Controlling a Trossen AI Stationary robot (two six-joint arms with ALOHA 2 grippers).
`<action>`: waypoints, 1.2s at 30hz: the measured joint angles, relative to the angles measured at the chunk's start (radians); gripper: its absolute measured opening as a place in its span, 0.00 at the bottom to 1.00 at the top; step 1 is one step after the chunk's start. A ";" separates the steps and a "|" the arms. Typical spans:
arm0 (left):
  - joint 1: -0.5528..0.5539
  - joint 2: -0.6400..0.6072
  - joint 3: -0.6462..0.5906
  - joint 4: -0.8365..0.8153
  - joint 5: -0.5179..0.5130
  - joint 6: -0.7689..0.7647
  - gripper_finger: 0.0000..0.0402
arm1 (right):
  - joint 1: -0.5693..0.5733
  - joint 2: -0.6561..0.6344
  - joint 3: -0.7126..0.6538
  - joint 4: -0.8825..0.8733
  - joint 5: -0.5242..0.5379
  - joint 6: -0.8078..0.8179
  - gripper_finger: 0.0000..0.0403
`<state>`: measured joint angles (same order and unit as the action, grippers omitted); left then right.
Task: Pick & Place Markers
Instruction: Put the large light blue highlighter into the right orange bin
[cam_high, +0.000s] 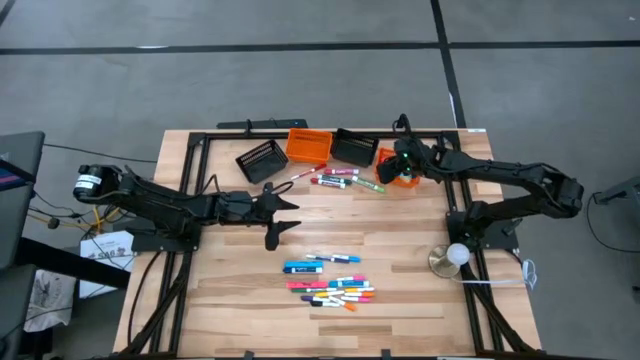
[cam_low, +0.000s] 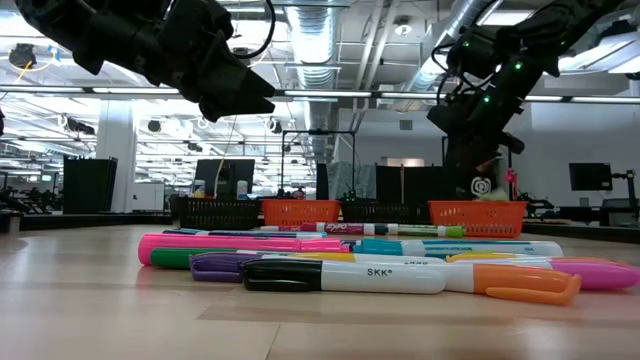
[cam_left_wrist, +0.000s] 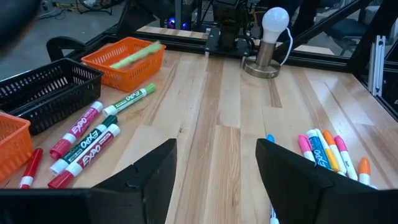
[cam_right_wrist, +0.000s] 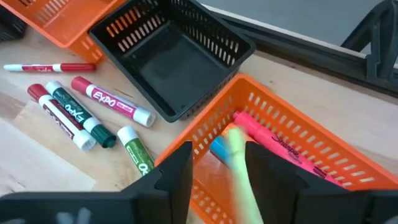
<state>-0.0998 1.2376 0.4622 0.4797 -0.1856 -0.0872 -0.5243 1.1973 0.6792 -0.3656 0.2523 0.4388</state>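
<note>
Orange plastic bin with slotted walls is being hovered over by the right gripper, fingers apart, a blurred green marker between them. More markers are lying on smooth wood. The left gripper is being held partly open.

A robotics lab or open industrial workspace. Shown by two dark robot arms mounted on a black metal frame around a pale wooden worktop, set on a bare grey concrete floor marked with dark lines. Beyond the worktop, in the low view, an exposed ceiling with silver ventilation ducts and strip lights, more dark equipment racks and screens further back. Loose cables and papers beside the rig, plus a bare bulb lamp standing on the worktop's edge.
</note>
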 joint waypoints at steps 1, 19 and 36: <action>0.000 0.000 0.000 0.000 0.000 0.000 0.55 | 0.000 0.000 0.000 0.000 0.000 -0.002 0.36; -0.007 0.000 0.000 0.000 0.100 0.000 0.55 | 0.115 -0.112 0.000 0.105 0.168 -0.086 0.31; -0.068 0.156 0.004 -0.005 0.114 0.001 0.55 | 0.729 -0.190 0.000 0.213 0.437 -0.136 0.31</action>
<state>-0.1680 1.3939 0.4666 0.4751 -0.0718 -0.0864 0.2049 1.0070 0.6796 -0.1531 0.6896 0.3030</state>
